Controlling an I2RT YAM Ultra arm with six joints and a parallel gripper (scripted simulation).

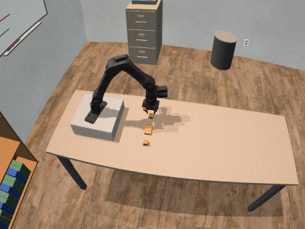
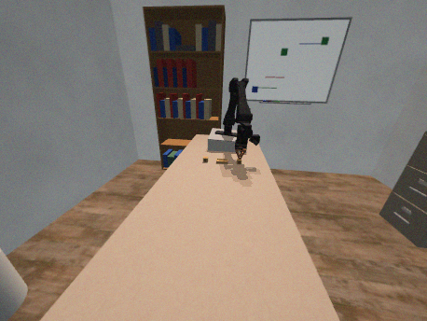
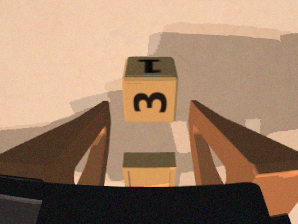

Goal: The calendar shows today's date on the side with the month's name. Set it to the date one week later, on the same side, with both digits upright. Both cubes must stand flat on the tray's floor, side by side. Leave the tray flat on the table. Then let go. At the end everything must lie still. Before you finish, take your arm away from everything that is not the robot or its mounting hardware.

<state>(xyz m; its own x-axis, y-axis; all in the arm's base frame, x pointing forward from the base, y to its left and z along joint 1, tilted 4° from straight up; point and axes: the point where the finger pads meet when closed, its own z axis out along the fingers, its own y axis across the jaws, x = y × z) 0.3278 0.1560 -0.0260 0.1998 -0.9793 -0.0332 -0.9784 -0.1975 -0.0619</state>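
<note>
hand (image 1: 150, 112) (image 2: 241, 156) (image 3: 149, 110) over the table (image 1: 216, 143) (image 2: 186, 233), fingers apart, cube (image 1: 151, 115) (image 2: 239, 161) (image 3: 150, 99) showing 3 and 1 toward the long edge nearest the cabinet (image 1: 144, 36) (image 2: 410, 191), tray (image 1: 148, 129) (image 2: 222, 160) farther from that edge, second cube (image 1: 145, 142) (image 2: 205, 160) beyond, outside the tray, all nearer the arm's short edge

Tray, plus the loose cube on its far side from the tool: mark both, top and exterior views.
Tray (image 1: 148, 129) (image 2: 222, 161): top and exterior views; point on its bare floor in top, its side wall in exterior.
Loose cube (image 1: 145, 142) (image 2: 205, 160): top and exterior views; point on its visible middle.
</note>
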